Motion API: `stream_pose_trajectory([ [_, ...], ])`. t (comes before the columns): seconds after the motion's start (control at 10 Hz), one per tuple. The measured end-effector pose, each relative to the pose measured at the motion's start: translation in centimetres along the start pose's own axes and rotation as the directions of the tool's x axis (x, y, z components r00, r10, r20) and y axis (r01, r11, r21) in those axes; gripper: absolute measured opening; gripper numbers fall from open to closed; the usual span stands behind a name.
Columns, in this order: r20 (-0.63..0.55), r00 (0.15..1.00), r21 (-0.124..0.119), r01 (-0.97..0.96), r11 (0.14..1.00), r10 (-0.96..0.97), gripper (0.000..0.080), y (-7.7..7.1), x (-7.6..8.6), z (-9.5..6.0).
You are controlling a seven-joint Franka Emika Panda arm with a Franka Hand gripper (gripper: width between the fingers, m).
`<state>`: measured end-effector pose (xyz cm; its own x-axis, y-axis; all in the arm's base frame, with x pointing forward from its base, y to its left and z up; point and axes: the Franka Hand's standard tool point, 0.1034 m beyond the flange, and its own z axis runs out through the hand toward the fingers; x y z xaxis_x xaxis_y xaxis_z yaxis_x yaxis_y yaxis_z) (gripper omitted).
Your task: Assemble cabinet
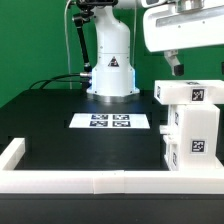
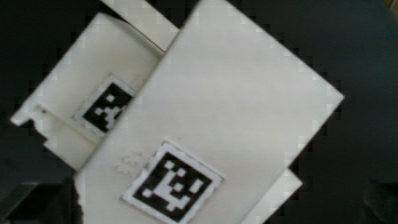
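The white cabinet pieces stand at the exterior view's right. A small block with a marker tag rests on top of a taller box body that carries more tags. My gripper hangs just above the small block, near its far corner, apart from it. Its dark fingers are small in this view and their gap cannot be made out. The wrist view is filled with white cabinet faces: a tilted panel with a tag near its lower end, and a second face with another tag beside it. Dark fingertips show at the lower left and right edges there.
The arm's white base stands at the back middle with a black cable beside it. The marker board lies flat on the black table in front of the base. A low white border frame runs along the front and the left edge.
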<state>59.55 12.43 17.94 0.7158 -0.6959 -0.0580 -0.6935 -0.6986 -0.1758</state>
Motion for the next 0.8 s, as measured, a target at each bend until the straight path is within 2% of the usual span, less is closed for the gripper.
stream_pose_trajectory([
  [0.1,0.011,0.995,-0.006,0.100,0.995,-0.099,0.0797,-0.11,0.17,-0.13],
  [0.5,0.011,0.928,-0.003,0.373,0.928,-0.373,0.0797,-0.08,0.24,-0.08],
  [0.7,0.010,0.773,-0.024,0.634,0.773,-0.634,0.0797,0.03,0.27,-0.04],
  [0.8,0.015,0.648,-0.023,0.761,0.648,-0.761,0.0797,0.09,0.32,0.01],
])
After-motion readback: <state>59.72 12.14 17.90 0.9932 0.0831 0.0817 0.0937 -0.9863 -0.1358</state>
